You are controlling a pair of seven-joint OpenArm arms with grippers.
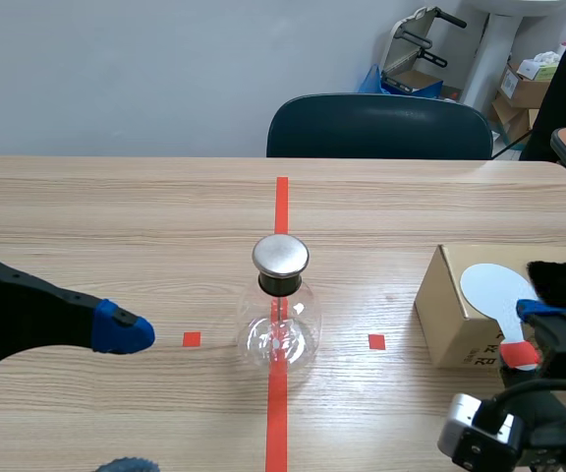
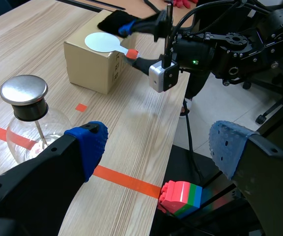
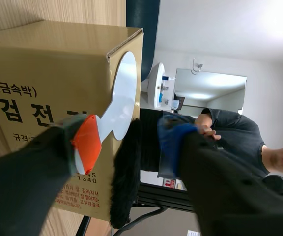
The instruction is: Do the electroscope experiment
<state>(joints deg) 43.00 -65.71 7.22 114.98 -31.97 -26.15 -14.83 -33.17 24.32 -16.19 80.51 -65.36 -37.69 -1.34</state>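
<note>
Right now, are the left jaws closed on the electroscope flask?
No, the left jaws stand open beside the electroscope flask, with bare table between them and the glass.

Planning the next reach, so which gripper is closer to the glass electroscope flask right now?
Left. The left gripper hangs open just beside the flask, not touching it; the right gripper is farther off at the cardboard box, straddling the white paddle handle.

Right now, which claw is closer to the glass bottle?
The left claw, open just beside the bottle; the right claw is far off at the box.
</note>
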